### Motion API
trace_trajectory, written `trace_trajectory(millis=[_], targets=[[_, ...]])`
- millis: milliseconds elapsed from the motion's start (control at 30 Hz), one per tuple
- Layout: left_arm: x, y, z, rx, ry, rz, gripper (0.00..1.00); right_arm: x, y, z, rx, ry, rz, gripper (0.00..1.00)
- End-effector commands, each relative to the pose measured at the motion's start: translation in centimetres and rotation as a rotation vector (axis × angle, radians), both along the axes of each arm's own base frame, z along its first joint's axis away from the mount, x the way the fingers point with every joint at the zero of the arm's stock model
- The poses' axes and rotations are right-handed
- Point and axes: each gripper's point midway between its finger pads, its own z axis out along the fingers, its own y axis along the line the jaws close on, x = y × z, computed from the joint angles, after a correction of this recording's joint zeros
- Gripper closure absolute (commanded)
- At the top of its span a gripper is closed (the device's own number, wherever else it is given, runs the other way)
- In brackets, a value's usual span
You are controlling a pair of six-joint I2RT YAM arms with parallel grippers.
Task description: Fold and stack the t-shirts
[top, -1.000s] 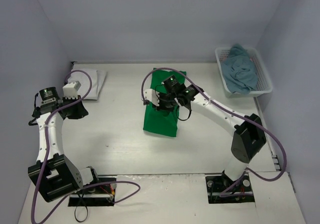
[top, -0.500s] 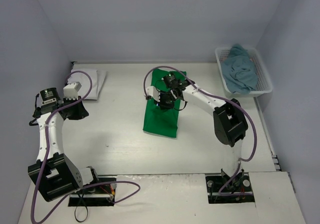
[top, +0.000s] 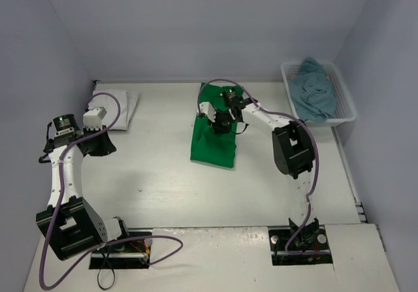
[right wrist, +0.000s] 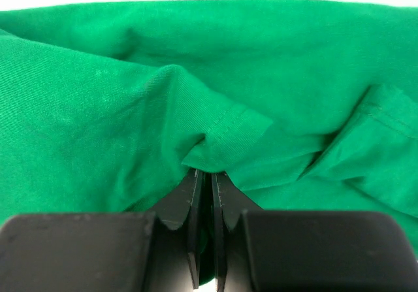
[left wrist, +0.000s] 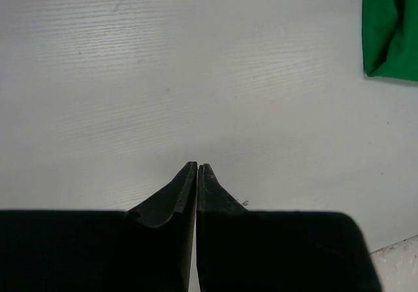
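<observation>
Roughly oblong green tee (top: pixel 210 147) w/ creases

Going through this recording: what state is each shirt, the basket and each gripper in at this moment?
green shirt: partly folded into a long strip, one fold pinched.
white shirt: folded, lying flat at far left.
teal shirt: unfolded, crumpled in the basket.
basket: upright, holding the teal shirt.
left gripper: shut, holding nothing.
right gripper: shut on a fold of the green shirt.
</observation>
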Motion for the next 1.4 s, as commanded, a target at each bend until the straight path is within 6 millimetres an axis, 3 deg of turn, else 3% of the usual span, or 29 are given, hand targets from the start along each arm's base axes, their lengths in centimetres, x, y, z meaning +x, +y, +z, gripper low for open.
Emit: trace_trajectory(millis=[0, 333, 767, 867, 1000, 1133, 1367], targets=[[1.0, 0.5, 1.0, 0.02, -0.055, -0.006, 1.0, 1.9, 2.1, 4.3, 0.106, -0.087, 0.025, 1.0], [0.9, 0.4, 0.9, 0.015, -0.057, -0.011, 1.0, 1.7, 2.5, 8.0, 0.144, -0.136, 0.028, 1.0], [0.8, 0.5, 0.8, 0.021, -0.057, -0.007, 1.0, 3.0, 4.5, 9.6, 0.175, -0.169, 0.042, 1.0], [0.8, 0.4, 0.7, 0.018, -0.053, -0.008, 1.0, 3.6, 4.8, 8.8, 0.172, -0.16, 0.039, 1.0], [0.7, 0.4, 0.7, 0.017, -0.055, -0.008, 1.0, 3.8, 4.8, 5.7, 0.129, -0.122, 0.028, 0.98], [0.8, 0.2, 1.1, 0.008, -0.061, -0.009, 1.0, 4.6, 4.0, 3.7, 0.069, -0.132, -0.009, 0.72], [0.8, 0.2, 0.8, 0.001, -0.054, -0.013, 1.0, 6.0, 3.6, 2.7, 0.032, -0.19, -0.089, 0.6]])
